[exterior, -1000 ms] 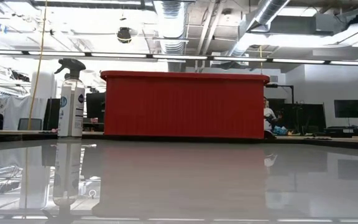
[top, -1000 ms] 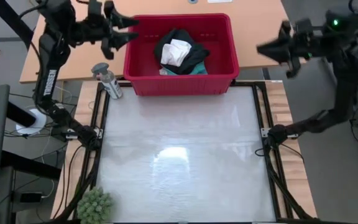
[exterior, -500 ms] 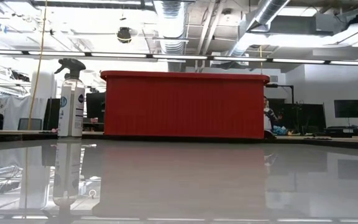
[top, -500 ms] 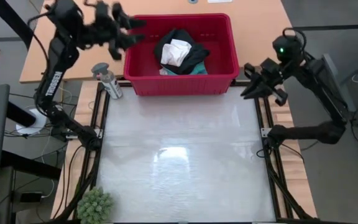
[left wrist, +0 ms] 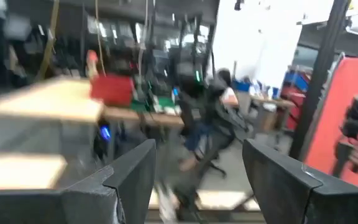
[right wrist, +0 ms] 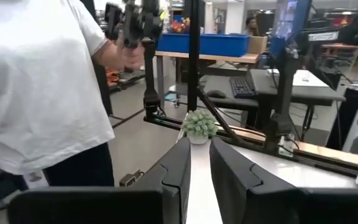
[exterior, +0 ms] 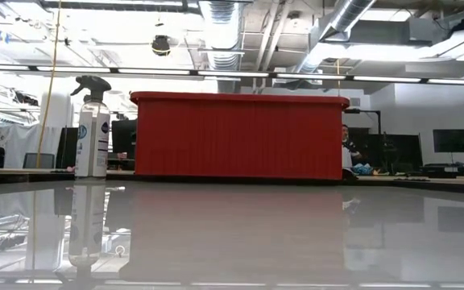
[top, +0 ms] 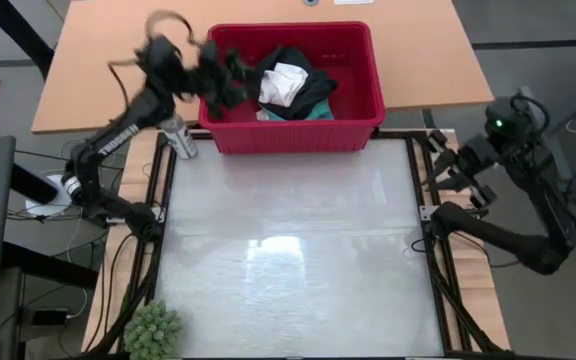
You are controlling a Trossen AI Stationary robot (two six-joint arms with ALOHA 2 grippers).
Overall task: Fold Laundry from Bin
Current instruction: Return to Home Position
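You have one bin [top: 290,128] to check, the red slotted one at the far edge of the worktop [top: 288,250], and the laundry [top: 298,85] sits inside it as a single heap. Three colours can be counted in that heap: black clothing [top: 313,68] underneath, one white piece [top: 282,82] on top, and a strip of turquoise [top: 303,116] against the near wall. From the low view you see only the bin's [exterior: 240,137] long red side; its contents are hidden.

Both of your arms are up off the worktop. The left gripper [top: 230,78] hangs over the bin's left rim, beside the heap, and its wrist view shows the left gripper [left wrist: 197,152] with jaws released, spread wide and empty. The right gripper [top: 456,175] is beyond the worktop's right edge, well apart from the bin. In its wrist view the right gripper's [right wrist: 199,144] jaws are drawn close, only a thin slit between them, with nothing in it.

One spray bottle [top: 175,133] stands upright just left of the bin; the low view shows it [exterior: 93,133] near the red wall. One small green plant [top: 153,330] sits at the near left corner, and the right wrist view sees it [right wrist: 197,124] past the jaws. That view also shows one person in a white shirt [right wrist: 42,81] close by.
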